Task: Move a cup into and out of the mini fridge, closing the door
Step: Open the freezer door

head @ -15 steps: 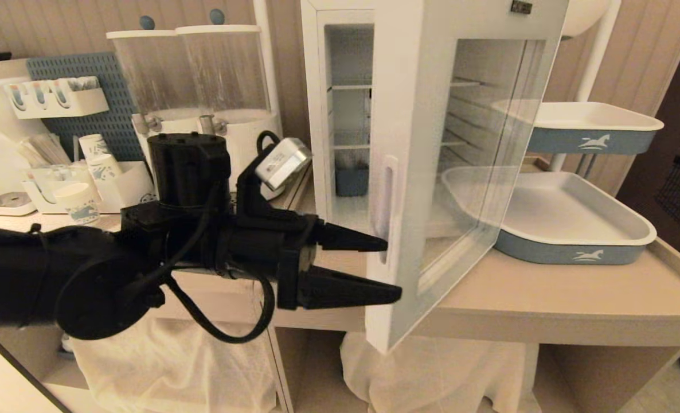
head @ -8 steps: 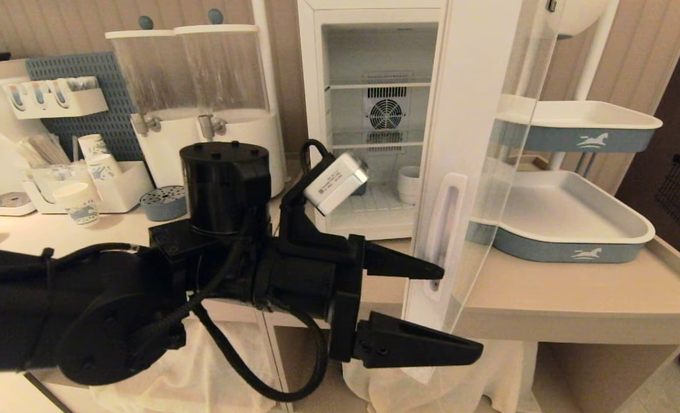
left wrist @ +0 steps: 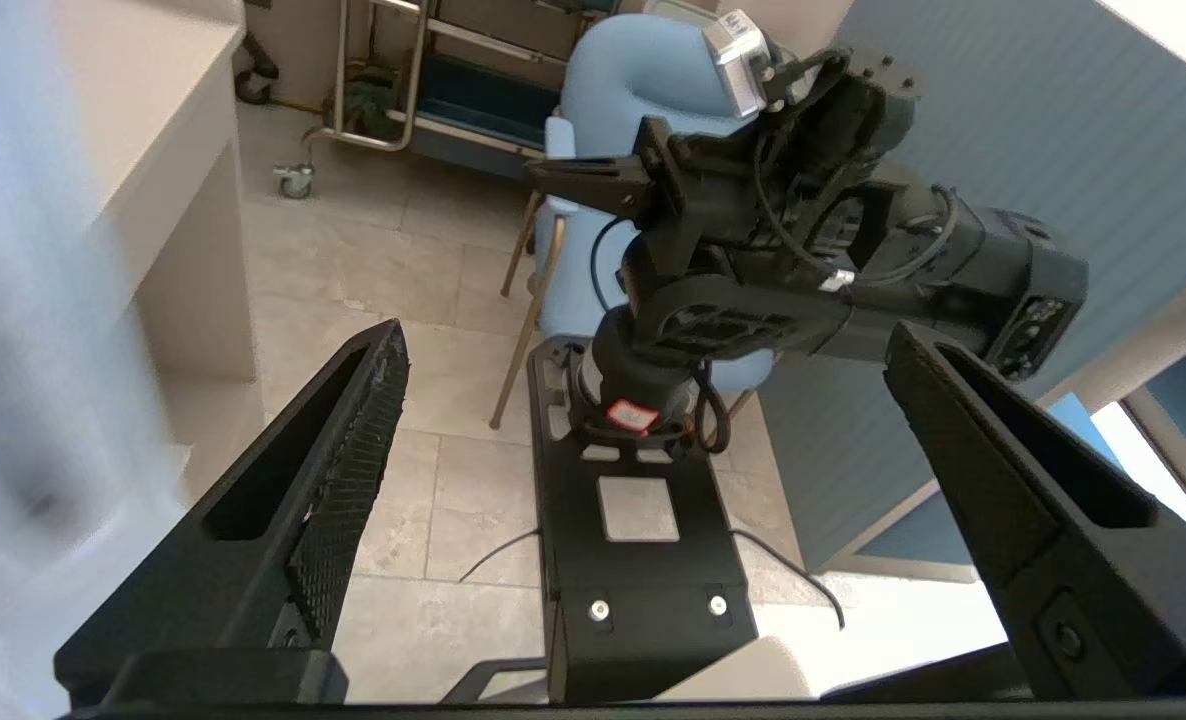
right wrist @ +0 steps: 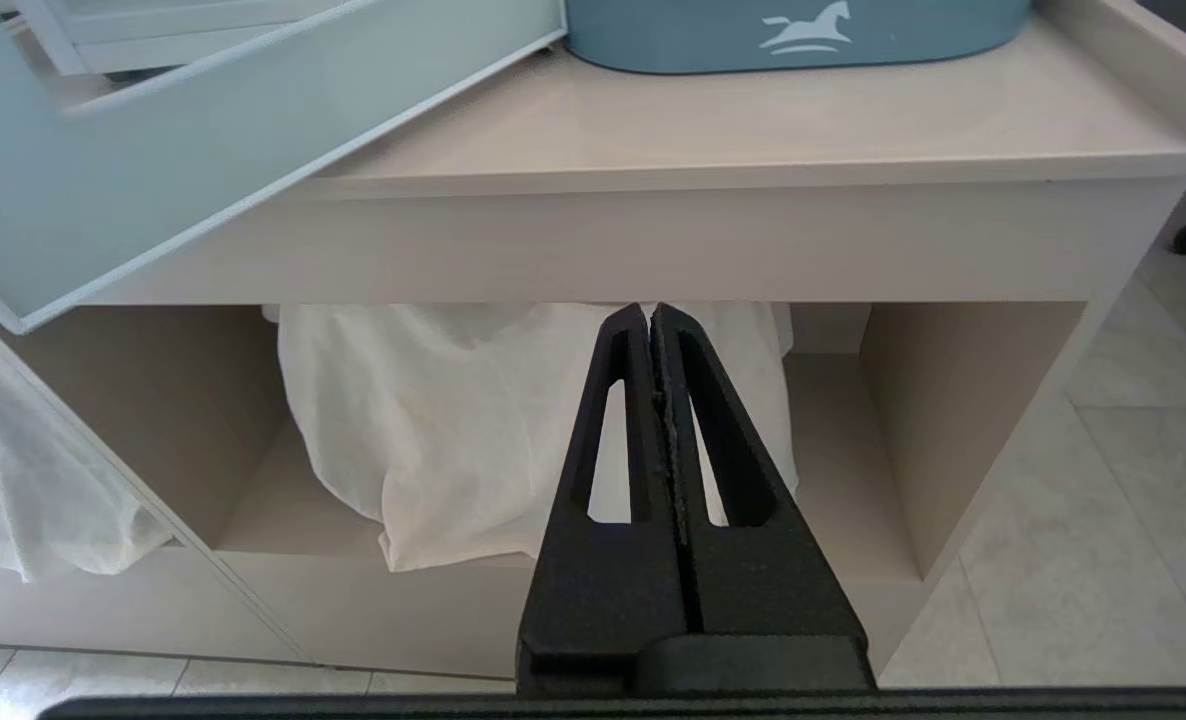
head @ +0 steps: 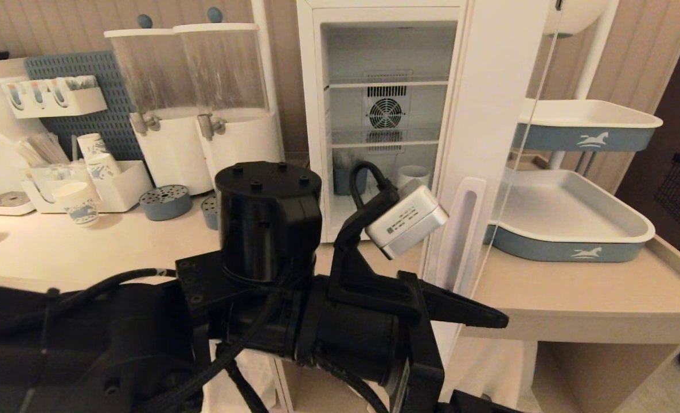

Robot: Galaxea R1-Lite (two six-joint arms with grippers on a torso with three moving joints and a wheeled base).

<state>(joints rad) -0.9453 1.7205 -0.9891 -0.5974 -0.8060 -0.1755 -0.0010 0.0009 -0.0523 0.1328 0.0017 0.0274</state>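
No lettering can be read on the fridge (head: 317,115). The door (head: 489,115) is swung wide, and a white cup (head: 413,175) is seen inside. The left pincer (left wrist: 643,480) is spread wide, empty; the right pincer (right wrist: 659,330) is pressed together.

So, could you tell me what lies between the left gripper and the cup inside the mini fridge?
In the head view, the arm's own wrist camera hangs between the left gripper and the cup, partly covering the cup; otherwise the mini fridge stands open.
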